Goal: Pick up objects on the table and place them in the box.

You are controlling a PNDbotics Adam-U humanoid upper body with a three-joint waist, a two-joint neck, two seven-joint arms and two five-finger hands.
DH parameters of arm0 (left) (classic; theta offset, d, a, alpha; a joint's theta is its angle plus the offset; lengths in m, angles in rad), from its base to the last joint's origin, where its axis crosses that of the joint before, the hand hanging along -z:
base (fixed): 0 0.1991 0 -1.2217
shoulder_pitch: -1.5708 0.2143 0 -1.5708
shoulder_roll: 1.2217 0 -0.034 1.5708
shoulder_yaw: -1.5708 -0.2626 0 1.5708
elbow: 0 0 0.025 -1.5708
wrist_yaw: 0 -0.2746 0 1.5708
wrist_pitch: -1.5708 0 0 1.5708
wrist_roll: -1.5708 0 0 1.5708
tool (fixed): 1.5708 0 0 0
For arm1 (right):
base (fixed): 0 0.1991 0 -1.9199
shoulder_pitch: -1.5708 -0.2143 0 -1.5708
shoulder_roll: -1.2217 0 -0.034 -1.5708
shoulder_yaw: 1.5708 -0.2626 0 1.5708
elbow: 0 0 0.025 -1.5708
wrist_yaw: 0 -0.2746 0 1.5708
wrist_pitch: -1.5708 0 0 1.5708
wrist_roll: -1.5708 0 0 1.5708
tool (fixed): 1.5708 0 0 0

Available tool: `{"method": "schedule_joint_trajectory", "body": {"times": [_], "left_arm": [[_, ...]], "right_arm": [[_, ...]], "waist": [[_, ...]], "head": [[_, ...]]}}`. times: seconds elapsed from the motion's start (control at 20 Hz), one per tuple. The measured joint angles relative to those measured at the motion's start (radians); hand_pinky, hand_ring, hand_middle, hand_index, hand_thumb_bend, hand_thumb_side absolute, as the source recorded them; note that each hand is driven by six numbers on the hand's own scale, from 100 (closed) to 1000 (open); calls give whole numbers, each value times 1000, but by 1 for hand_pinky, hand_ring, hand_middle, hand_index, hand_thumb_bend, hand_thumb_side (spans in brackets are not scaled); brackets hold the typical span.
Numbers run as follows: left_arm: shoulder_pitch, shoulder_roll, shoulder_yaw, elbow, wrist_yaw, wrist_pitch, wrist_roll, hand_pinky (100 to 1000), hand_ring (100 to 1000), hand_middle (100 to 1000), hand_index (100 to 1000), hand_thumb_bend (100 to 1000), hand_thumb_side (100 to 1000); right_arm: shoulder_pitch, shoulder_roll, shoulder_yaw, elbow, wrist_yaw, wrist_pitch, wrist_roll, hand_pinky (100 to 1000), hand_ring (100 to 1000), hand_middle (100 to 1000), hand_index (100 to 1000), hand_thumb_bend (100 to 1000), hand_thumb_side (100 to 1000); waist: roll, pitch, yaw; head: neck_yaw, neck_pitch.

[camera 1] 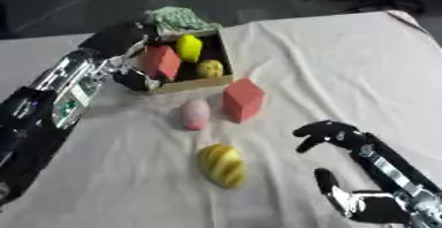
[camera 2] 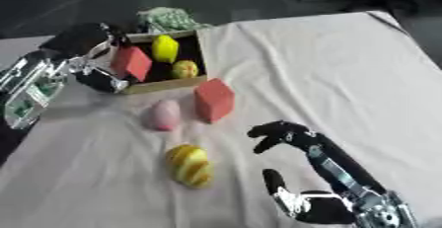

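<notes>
A red block (camera 1: 162,61) is pinched by the left hand (camera 1: 129,54) over the box (camera 1: 197,84) near the table's (camera 1: 345,64) far edge, apparently for release; the right hand (camera 1: 345,172) is held spread near the front edge.

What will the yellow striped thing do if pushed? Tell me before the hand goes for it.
The yellow striped thing looks rounded and oblong, so it would probably roll sideways on the cloth. Its ridged surface may give fingers some purchase. It lies apart from the right hand.

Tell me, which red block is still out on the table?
The red block beside the pink thing, just outside the box. The other red block is still in the left hand, over the box.
</notes>
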Motion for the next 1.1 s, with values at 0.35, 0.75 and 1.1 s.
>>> {"method": "schedule_joint_trajectory", "body": {"times": [0.35,0.75,1.1], "left_arm": [[-4,-20,12,56,-13,45,49,778,731,686,812,100,253],[-1,-24,5,50,3,51,41,802,758,737,907,100,249],[4,-22,-2,22,17,46,10,822,780,775,938,100,247]], "right_arm": [[0,5,3,0,-6,-2,6,697,681,791,909,100,432],[0,5,3,0,-9,0,8,697,681,790,910,100,432],[0,5,3,0,-9,0,8,697,681,790,910,100,433]], "waist": [[-4,1,-1],[-5,1,-1],[-4,1,1]], "head": [[3,0],[3,0],[-1,0]]}}
